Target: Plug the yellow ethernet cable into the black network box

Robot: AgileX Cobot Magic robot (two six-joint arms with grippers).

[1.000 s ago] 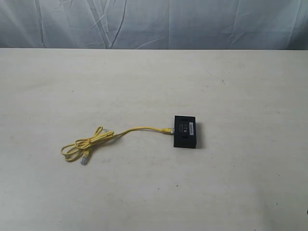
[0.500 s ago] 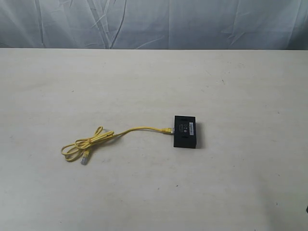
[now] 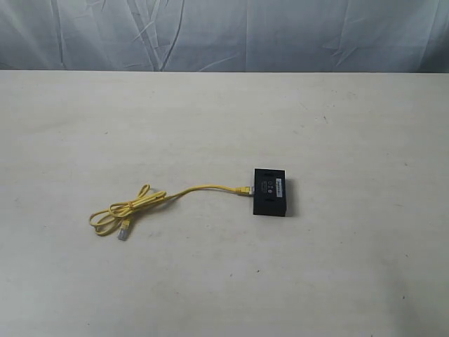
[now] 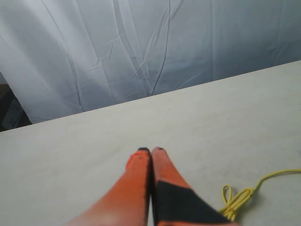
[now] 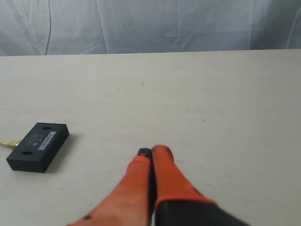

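A creased grey-blue cloth (image 3: 210, 35) hung behind the pale table (image 3: 351, 126), and over the last second I saw nothing on that table shift. The yellow ethernet cable (image 3: 203, 187) lay where it had been, one plug (image 3: 244, 189) touching the left side of the black network box (image 3: 270, 196) near the table's middle. Its other plug (image 3: 123, 232) lay loose by the bundled loops further left. I could not tell whether the near plug was fully seated, so I judged the task either done or one push short. The left gripper (image 4: 150, 151) and right gripper (image 5: 151, 151) were both pressed together on nothing, well clear of cable and box, and neither arm showed in the exterior view. The tabletop was matte, faintly speckled and scuffed.
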